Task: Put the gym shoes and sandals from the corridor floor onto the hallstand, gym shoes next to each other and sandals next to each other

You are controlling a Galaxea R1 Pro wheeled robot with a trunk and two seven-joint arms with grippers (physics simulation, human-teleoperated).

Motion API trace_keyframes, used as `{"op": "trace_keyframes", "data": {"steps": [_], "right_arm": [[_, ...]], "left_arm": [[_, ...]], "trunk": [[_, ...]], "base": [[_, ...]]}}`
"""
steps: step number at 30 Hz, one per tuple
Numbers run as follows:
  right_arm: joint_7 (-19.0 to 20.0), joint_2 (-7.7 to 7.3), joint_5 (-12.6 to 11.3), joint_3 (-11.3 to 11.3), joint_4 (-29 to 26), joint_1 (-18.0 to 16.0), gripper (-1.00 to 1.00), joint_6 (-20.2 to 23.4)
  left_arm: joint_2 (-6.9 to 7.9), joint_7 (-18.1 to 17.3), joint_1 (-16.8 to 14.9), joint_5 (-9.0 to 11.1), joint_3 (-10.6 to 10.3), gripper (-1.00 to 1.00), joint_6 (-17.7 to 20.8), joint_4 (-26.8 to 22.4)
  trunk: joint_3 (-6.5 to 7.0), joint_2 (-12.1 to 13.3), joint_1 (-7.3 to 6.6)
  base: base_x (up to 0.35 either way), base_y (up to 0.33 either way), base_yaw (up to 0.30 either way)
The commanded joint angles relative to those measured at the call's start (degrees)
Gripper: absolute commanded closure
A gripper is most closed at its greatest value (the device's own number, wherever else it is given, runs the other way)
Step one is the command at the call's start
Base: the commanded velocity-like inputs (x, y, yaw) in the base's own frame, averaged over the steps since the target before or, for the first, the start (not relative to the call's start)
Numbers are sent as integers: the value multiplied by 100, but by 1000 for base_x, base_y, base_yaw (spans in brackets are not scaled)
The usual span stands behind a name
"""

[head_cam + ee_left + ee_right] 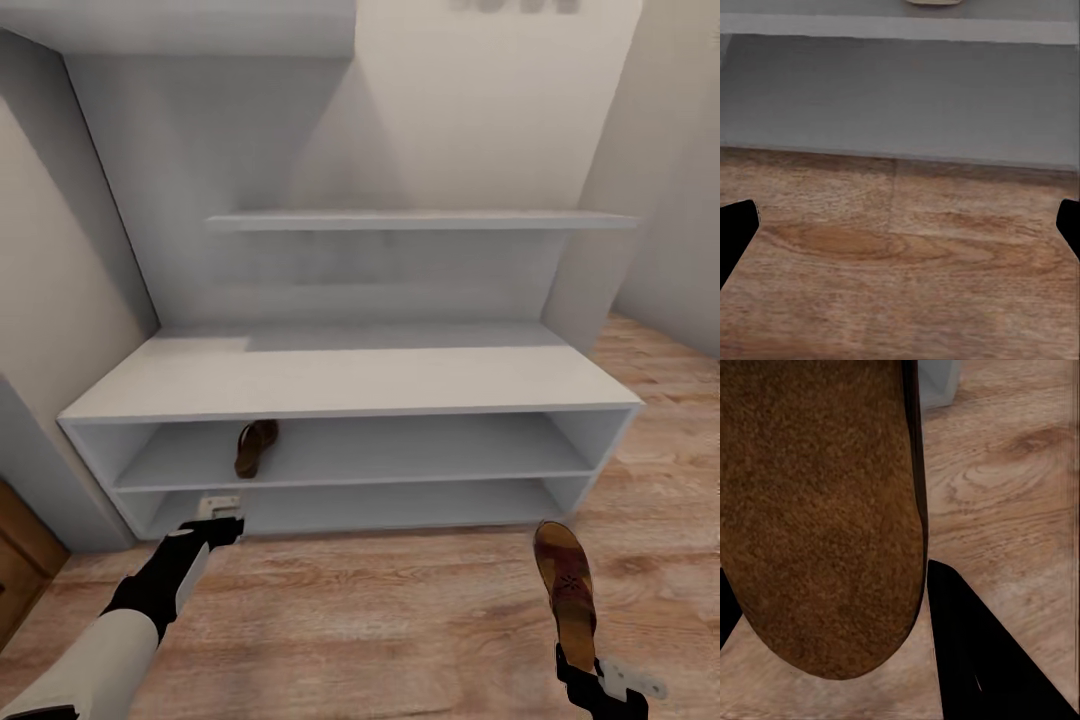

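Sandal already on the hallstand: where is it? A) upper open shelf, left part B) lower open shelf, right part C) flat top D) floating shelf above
A: the stored sandal lies on the upper open shelf of the hallstand, toward its left end, while the right gripper holds the other sandal over the corridor floor.
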Motion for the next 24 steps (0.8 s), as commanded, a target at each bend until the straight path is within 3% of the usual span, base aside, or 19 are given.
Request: {"op": "trace_keyframes", "data": {"steps": [1, 4, 5, 12, 17, 18, 22, 24], "right_arm": [[19, -2, -71, 26, 4, -3, 100, -16], [19, -2, -71, 26, 4, -3, 100, -16], [19, -2, -71, 26, 4, -3, 100, -16], [16, -2, -71, 26, 10, -3, 100, -16], [18, -2, -71, 26, 11, -3, 100, -16], [19, -2, -71, 26, 12, -3, 100, -16], [26, -2, -71, 26, 12, -3, 100, -16], [27, 3, -71, 31, 12, -3, 100, -16]], "left_arm": [[-2, -2, 1, -16, 12, -100, 4, -8], [5, -18, 4, -7, 22, -100, -176, 0], [25, -30, 90, 5, 34, -100, -520, 18], [65, -189, 621, 9, 61, -100, -994, 16], [219, -918, 1400, 17, 181, -100, -1913, 27], [281, -1230, 1723, 58, 318, -100, -2310, 31], [325, -1701, 2218, 121, 566, -100, -2862, 31], [377, -2004, 2497, 141, 819, -100, -3136, 39]], "trunk": [[-5, -2, -5], [-5, -2, -5], [-5, -2, -5], [-5, -2, -5], [-5, -2, -5], [-5, -2, -5], [-5, -2, -5], [-5, -2, -5]], "base": [[-337, 0, 0], [-337, 0, 0], [-337, 0, 0], [-337, 0, 0], [-321, 0, 0], [-242, 0, 0], [-128, 0, 0], [-27, 0, 0]]}}
